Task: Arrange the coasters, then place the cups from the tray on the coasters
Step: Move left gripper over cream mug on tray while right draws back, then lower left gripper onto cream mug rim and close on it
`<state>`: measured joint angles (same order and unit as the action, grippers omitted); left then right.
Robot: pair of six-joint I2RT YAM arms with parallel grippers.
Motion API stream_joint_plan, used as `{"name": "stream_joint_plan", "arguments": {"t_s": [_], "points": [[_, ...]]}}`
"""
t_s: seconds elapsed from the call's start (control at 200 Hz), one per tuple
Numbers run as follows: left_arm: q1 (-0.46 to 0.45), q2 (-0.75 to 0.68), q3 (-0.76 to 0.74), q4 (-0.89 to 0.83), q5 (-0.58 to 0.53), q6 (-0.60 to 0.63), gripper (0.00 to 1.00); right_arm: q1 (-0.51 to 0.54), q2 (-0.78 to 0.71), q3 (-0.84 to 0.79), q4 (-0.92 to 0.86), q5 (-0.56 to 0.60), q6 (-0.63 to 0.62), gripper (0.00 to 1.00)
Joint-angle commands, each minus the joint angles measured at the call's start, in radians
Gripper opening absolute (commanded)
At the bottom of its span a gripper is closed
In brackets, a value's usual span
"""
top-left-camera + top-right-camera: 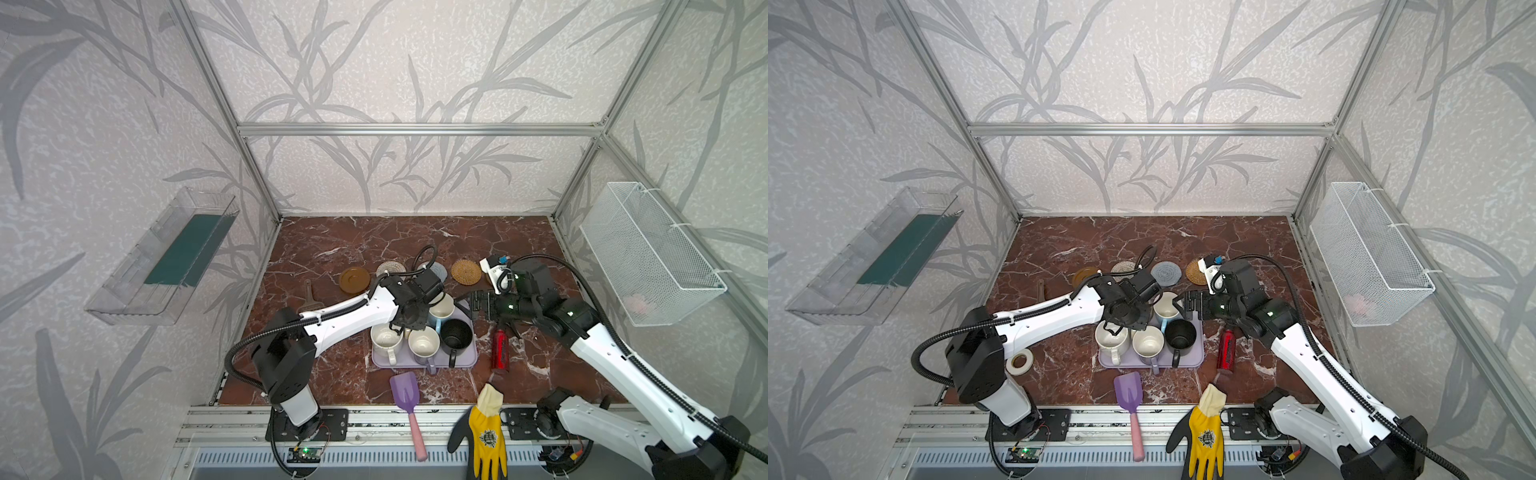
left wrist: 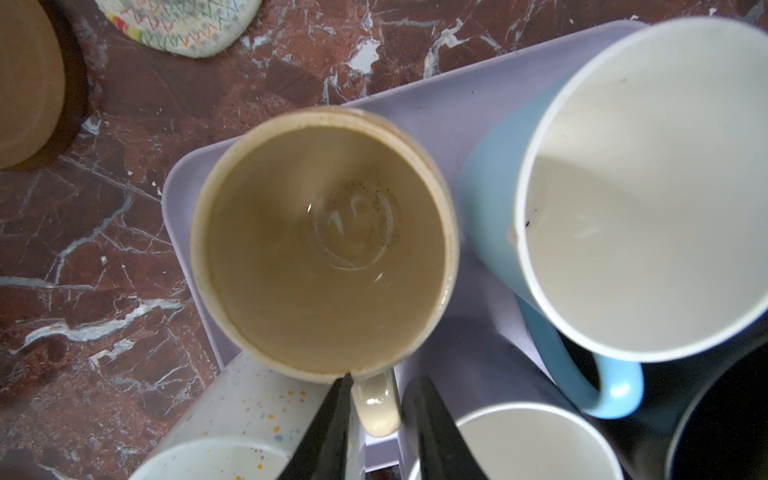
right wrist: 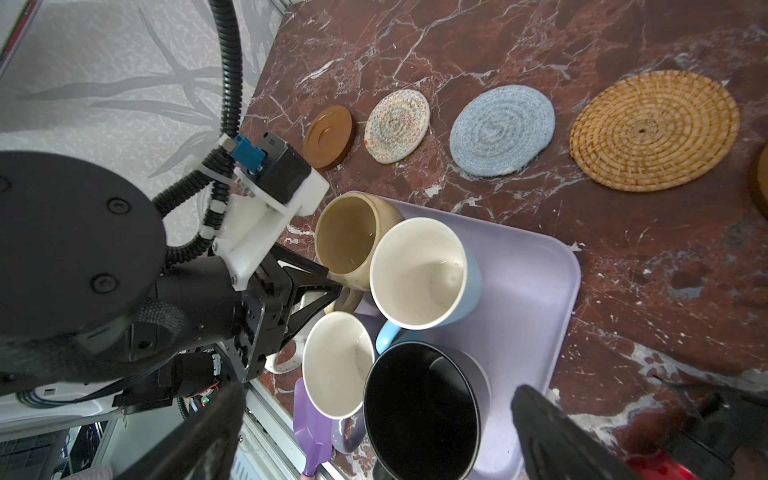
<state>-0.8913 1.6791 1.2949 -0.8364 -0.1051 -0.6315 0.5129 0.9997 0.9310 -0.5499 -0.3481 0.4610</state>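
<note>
Red-brown marble table top (image 1: 332, 249) sits between leafy grey walls (image 1: 415, 62). On its far side the coasters lie in a row: a smooth amber-brown round coaster (image 3: 328, 137), a woven beige-white round coaster (image 3: 397, 126), a woven grey-blue round coaster (image 3: 503, 131) and an orange-tan rattan round coaster (image 3: 654, 131). These four look bare. A second amber-brown disc (image 3: 762, 183) peeks in at the edge of the right wrist view.

Nearer to the arms sits the flat lavender plastic tray (image 3: 540, 291), with all five mugs on it. The beige-yellow mug with a handle (image 2: 324, 241) stands upright in the tray's far left corner. It is just beside the tall light blue mug with a white inside (image 2: 623, 187).

What matters most is the curved beige handle (image 2: 376, 407). It sticks out from the mug toward the near side of the table, straight at the left gripper (image 2: 384, 377). The jaws are narrow, one on each side of the handle. One black finger (image 2: 332, 415) touches it, but I cannot tell if both squeeze it. The left arm is by far the nearer one to this mug.

The right gripper (image 3: 378, 388) is spread wide and holds nothing. It hangs near the right side of the tray, by the glossy black mug (image 3: 419, 411).

From the beige-yellow mug, the amber-brown and beige-white coasters lie just past the tray's far edge. So I think the mug should go up first, then away from the arms.
</note>
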Motion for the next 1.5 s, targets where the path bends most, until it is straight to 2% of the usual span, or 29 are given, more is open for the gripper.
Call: {"name": "stream_joint_plan", "arguments": {"t_s": [0.0, 0.195, 0.46, 0.68, 1.16, 1.3, 1.495], "points": [[-0.003, 0.042, 0.022, -0.022, -0.036, -0.011, 0.3, 0.004, -0.023, -0.014, 0.012, 0.011, -0.005, 0.99], [-0.003, 0.086, 0.076, -0.082, -0.077, 0.009, 0.3, 0.004, -0.022, -0.023, 0.007, 0.014, -0.015, 0.99], [-0.004, 0.063, 0.071, -0.11, -0.099, -0.016, 0.3, 0.001, -0.027, -0.031, 0.008, 0.02, -0.016, 0.99], [-0.031, -0.001, 0.059, -0.071, -0.052, -0.048, 0.3, 0.002, -0.024, -0.037, 0.016, 0.029, -0.014, 0.99], [-0.032, 0.068, 0.056, -0.072, -0.095, -0.065, 0.26, 0.002, -0.044, -0.038, 0.009, 0.037, -0.012, 0.99], [-0.029, 0.099, 0.085, -0.11, -0.151, -0.074, 0.26, 0.002, -0.042, -0.038, 0.009, 0.035, -0.016, 0.99], [-0.026, 0.115, 0.076, -0.079, -0.142, -0.074, 0.26, 0.002, -0.042, -0.037, 0.006, 0.038, -0.021, 0.99]]}}
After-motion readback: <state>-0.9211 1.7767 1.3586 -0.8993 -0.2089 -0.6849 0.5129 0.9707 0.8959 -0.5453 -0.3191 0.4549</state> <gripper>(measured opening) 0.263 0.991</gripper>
